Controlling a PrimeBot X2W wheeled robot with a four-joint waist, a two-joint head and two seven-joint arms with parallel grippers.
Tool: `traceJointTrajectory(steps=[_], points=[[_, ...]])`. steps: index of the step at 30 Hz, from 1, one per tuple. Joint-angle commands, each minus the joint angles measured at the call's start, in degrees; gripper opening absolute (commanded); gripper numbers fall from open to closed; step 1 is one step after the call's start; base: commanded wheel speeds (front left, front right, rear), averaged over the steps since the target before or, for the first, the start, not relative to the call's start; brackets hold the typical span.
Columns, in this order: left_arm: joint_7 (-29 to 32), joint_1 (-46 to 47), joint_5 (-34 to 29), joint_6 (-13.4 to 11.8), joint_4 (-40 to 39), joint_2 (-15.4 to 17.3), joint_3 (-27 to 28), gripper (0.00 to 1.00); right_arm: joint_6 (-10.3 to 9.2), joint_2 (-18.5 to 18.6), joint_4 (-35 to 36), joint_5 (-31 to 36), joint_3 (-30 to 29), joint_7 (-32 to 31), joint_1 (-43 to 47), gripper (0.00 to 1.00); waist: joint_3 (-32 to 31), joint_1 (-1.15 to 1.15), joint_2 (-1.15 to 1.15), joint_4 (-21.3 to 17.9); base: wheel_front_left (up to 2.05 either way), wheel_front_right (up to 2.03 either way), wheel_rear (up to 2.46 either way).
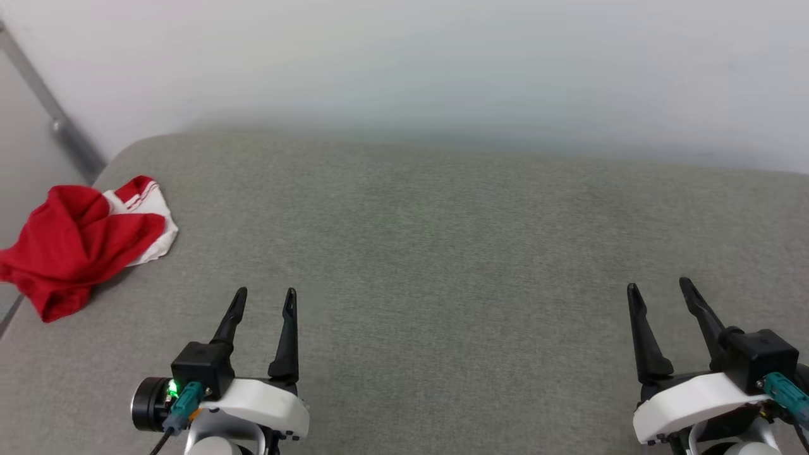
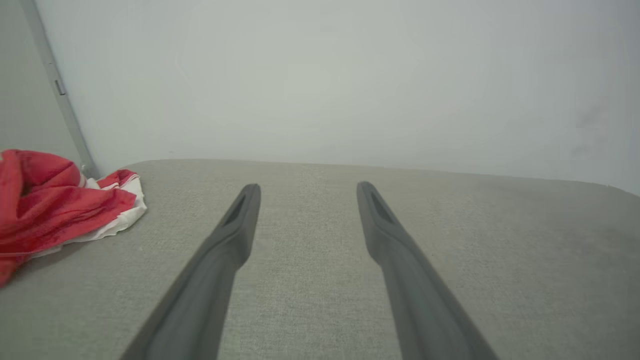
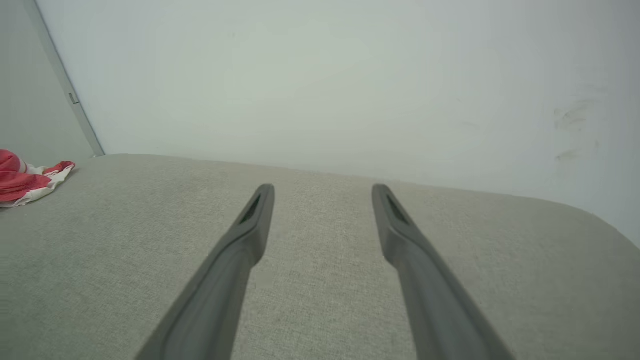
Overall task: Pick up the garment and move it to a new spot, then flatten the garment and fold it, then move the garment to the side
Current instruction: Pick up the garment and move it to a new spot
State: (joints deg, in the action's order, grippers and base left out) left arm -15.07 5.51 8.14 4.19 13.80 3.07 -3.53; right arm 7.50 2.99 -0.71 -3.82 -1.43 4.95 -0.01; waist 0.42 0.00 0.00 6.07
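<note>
The garment (image 1: 79, 243) lies crumpled in a red heap at the far left edge of the grey padded surface (image 1: 442, 253), with a white sleeve and its red-white striped trim showing on top. It also appears at the left in the left wrist view (image 2: 55, 207) and, small, in the right wrist view (image 3: 27, 177). My left gripper (image 1: 264, 297) hovers open near the front left, to the right of the garment and apart from it. My right gripper (image 1: 658, 289) stands open at the front right, far from the garment. Nothing sits between either pair of fingers.
A pale wall (image 1: 442, 69) rises right behind the surface's far edge. A grey metal strip (image 1: 54, 114) runs diagonally down the wall at the left. The surface's left edge drops off just beside the garment.
</note>
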Motion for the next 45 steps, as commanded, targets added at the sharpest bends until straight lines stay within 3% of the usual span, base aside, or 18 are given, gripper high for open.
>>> traceJointTrajectory(steps=[1, 15, 26, 35, 45], points=[[-0.16, 0.89, -0.21, -0.22, -0.22, -0.01, 0.00, 1.00, -0.02, -0.18, 0.31, 0.47, -0.16, -0.17, -0.04, 1.00, 0.48, 0.00, 0.00, 2.69, 0.00, 0.00, 0.00], [-0.16, -0.14, -0.27, -0.60, -1.04, 0.16, 4.90, 1.00, -0.02, -0.15, 2.46, 1.65, 3.46, -2.05, -1.14, 1.00, 0.99, 0.00, 0.00, 16.65, 0.00, 0.00, 0.00], [-0.16, -1.64, -0.55, -0.44, -1.37, 0.16, 6.91, 1.00, -0.02, -0.14, 3.24, 0.84, 5.20, -2.31, -1.41, 1.00, 0.90, 0.00, 0.00, 22.69, 0.00, 0.00, 0.00], [-0.15, 0.78, -0.53, -0.28, -1.37, 0.02, 7.11, 1.00, -0.03, -0.14, 4.17, 1.08, 5.53, -2.75, -2.39, 1.00, 2.69, 0.00, 0.00, 23.17, 0.00, 0.00, 0.00], [-0.10, 15.45, 0.49, -0.58, -0.09, 1.55, 9.11, 1.00, -0.03, 1.52, 9.58, 3.33, 6.63, -5.26, -7.97, 1.00, 13.86, 0.00, 0.00, 16.34, 0.00, 0.00, 0.00]])
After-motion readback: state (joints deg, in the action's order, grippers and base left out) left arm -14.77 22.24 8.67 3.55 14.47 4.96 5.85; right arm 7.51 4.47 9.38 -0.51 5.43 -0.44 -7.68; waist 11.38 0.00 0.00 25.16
